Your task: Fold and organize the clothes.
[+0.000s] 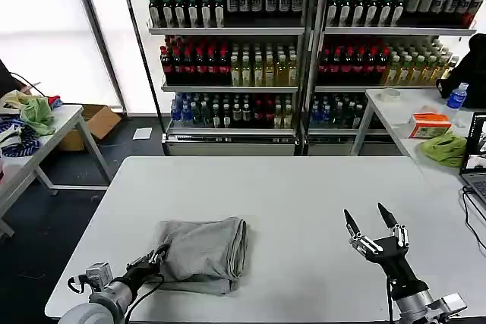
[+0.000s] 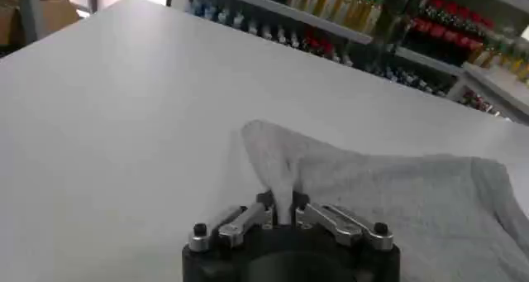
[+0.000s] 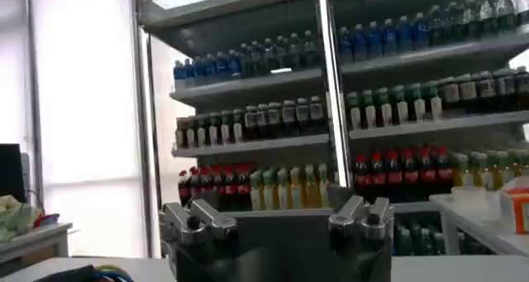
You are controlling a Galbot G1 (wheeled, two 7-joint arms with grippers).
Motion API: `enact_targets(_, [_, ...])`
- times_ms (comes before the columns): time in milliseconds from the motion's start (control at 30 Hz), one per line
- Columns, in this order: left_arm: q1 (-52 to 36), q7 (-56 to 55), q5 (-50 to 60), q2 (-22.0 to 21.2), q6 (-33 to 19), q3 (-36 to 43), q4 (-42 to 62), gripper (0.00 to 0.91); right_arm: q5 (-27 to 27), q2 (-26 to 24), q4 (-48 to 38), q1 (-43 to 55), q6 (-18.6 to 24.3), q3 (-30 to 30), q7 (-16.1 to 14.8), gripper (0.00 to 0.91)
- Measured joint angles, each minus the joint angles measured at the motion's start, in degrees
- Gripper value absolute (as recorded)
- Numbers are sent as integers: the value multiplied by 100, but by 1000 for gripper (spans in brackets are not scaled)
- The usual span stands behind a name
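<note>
A light grey shirt (image 1: 205, 252) lies folded into a thick bundle on the white table (image 1: 304, 187), near its front left. My left gripper (image 1: 157, 256) is shut on the middle of the shirt's left edge. In the left wrist view that pinched edge of the shirt (image 2: 285, 172) rises as a peak from between the closed fingers of my left gripper (image 2: 283, 212). My right gripper (image 1: 370, 220) hovers above the table's front right, open, fingers pointing forward, holding nothing. No print or collar is visible on the shirt.
Drink shelves (image 1: 304, 43) stand behind the table. A side table on the left carries a lime-green cloth (image 1: 36, 114) and a blue-and-white cloth (image 1: 19, 142). The right desk holds another green cloth (image 1: 446, 148), an orange box (image 1: 430, 124), a bottle (image 1: 456, 96) and a laptop (image 1: 477, 158).
</note>
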Motion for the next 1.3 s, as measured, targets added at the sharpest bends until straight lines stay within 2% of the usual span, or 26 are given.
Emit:
enact_targets(200, [68, 0, -119, -156, -22, -155, -74, 10, 1, -11, -6, 45, 0, -9, 1, 907])
enact_targets(400, [168, 160, -197, -57, -59, -740, -42, 10, 18, -33, -39, 96, 7, 5, 14, 907])
enact_targets(600, [288, 561, -149, 273, 1, -1798, 123, 10, 71, -73, -90, 183, -12, -46, 56, 907])
enact_targets(833, [322, 943, -181, 855, 115, -3033, 356, 10, 179, -137, -200, 318, -34, -75, 96, 907])
enact_targets(967, [378, 1013, -173, 1189, 126, -3451, 338, 10, 262, -140, -280, 392, -36, -19, 109, 907])
enact_targets(1133, [427, 948, -8, 1260, 145, -3431, -108, 10, 322, -133, -441, 488, -5, 48, 104, 907])
enact_targets(1300, [300, 732, 313, 996, 76, -2585, -445, 10, 356, -99, -597, 515, 0, 126, 105, 907])
